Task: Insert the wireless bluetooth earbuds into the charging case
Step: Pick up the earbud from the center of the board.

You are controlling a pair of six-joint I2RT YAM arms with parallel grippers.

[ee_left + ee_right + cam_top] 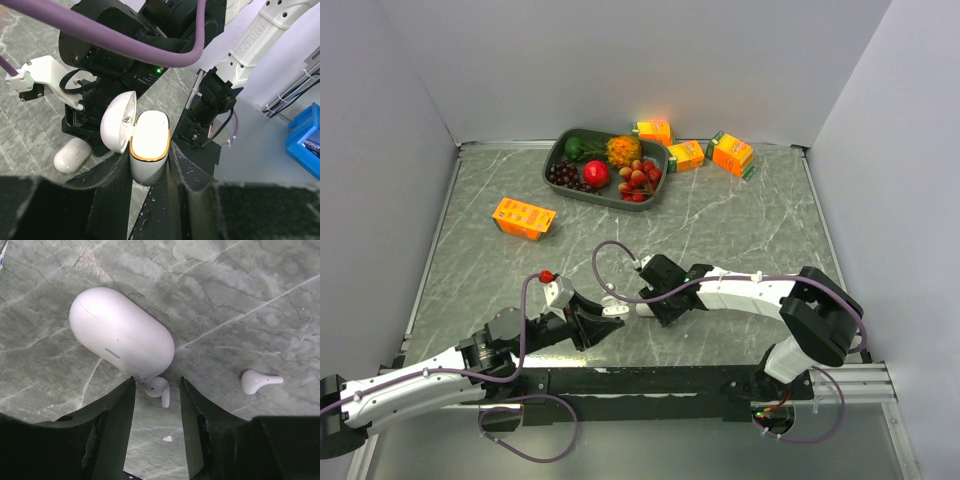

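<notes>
The step in hand looks like lifting the earbud (158, 388) off the table (240, 300) with the right gripper (157, 381); to do it well, the fingers should close slowly and squarely on the bud's round body rather than its thin stem, so it does not squirt out sideways; the closed case (120, 335) lies touching or just beside the bud, ahead of the fingertips, so the descent should keep off it, lest a nudge roll the bud away. The right jaws stand narrowly open, one on each side of the earbud with a gap showing on both sides; they hold nothing. A second earbud (261, 381) lies loose on the table, apart. Near the table's near edge, the left gripper (149, 162) clamps the charging case (150, 137) upright, its lid (117, 122) swung open; whether a bud sits inside I cannot tell.
</notes>
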